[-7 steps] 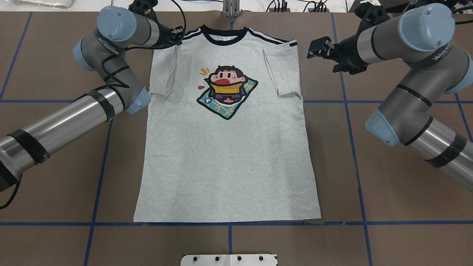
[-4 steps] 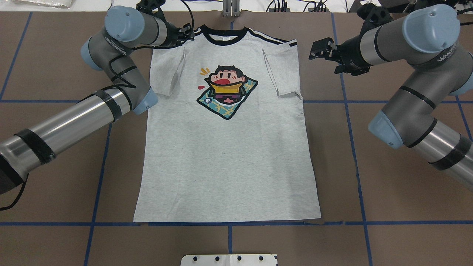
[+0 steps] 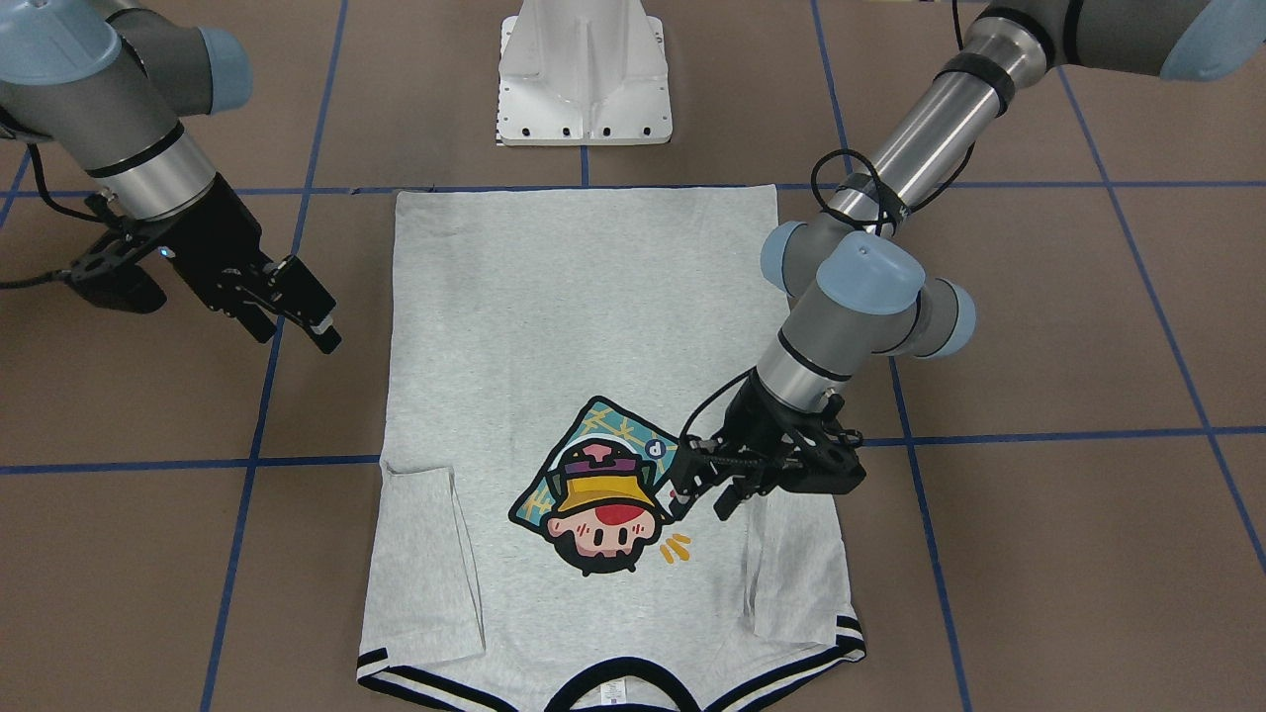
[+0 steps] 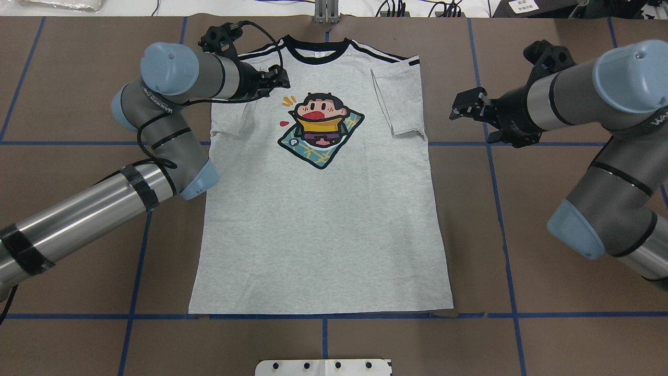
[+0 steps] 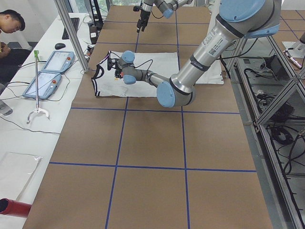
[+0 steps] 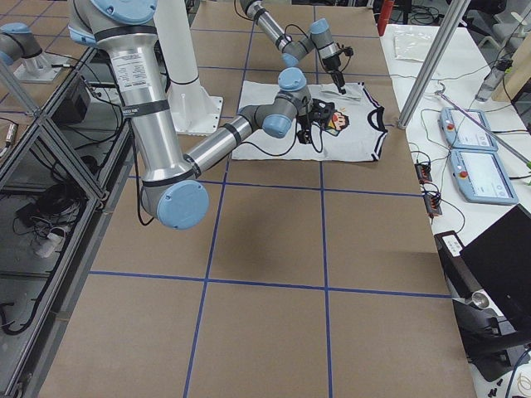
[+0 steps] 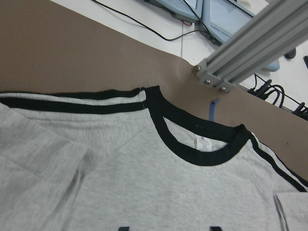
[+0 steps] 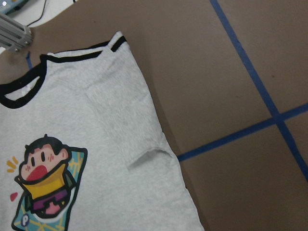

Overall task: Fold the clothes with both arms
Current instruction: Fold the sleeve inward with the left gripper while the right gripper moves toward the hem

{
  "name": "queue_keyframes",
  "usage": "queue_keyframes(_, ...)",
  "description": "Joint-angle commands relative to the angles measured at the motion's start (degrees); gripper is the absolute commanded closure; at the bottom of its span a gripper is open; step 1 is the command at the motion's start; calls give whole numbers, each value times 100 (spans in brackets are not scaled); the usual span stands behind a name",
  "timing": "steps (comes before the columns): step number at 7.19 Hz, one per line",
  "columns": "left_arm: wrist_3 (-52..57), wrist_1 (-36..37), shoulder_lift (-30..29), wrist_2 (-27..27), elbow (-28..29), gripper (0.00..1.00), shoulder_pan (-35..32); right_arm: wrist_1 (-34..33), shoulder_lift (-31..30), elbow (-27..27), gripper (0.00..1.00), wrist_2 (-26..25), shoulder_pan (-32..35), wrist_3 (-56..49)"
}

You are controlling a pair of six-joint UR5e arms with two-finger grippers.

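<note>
One T-shirt lies flat, print up, on the table. Front view shows the left gripper with fingers apart and empty over the chest beside the print; overhead, the wrist hides them. Right gripper spread, empty, off the shirt's side.

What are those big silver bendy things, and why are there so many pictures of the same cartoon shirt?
They are robot arms, silver-grey with light blue caps: a left arm and a right arm, here to fold clothes. The light grey T-shirt with black collar and cartoon print lies flat, with its sleeves folded inward. Each arm ends in a black two-finger gripper. The left gripper hovers over the shirt near its print. The right gripper hangs beside the shirt, over the brown table with blue tape lines. Both are open and hold nothing. Six cameras took the pictures: one above the table, one facing the robot, one at each table end, and one on each wrist.
</note>
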Motion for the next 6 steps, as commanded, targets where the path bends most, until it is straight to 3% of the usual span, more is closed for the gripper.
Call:
queue_keyframes(1, -2, 1579, 946, -389, -2265, 34, 81, -806, -867, 1045, 0, -84, -774, 243)
queue_keyframes(2, -2, 2187, 1290, -530, -3129, 28, 107, -799, -993, 1188, 0, -397, -1213, 724)
queue_keyframes(3, -2, 2446, 1563, -566, -3720, 25, 186, -807, -1168, 1250, 0, -1236, -2009, 1277)
queue_keyframes(4, -2, 2440, 1818, -557, -3935, 24, 221, -834, -1257, 1364, 1, -2106, -2774, 2074)
queue_keyframes(6, 24, 2440, 1899, -540, -4016, 24, 231, -982, -1407, 1418, 6, -2999, -3728, 3230)
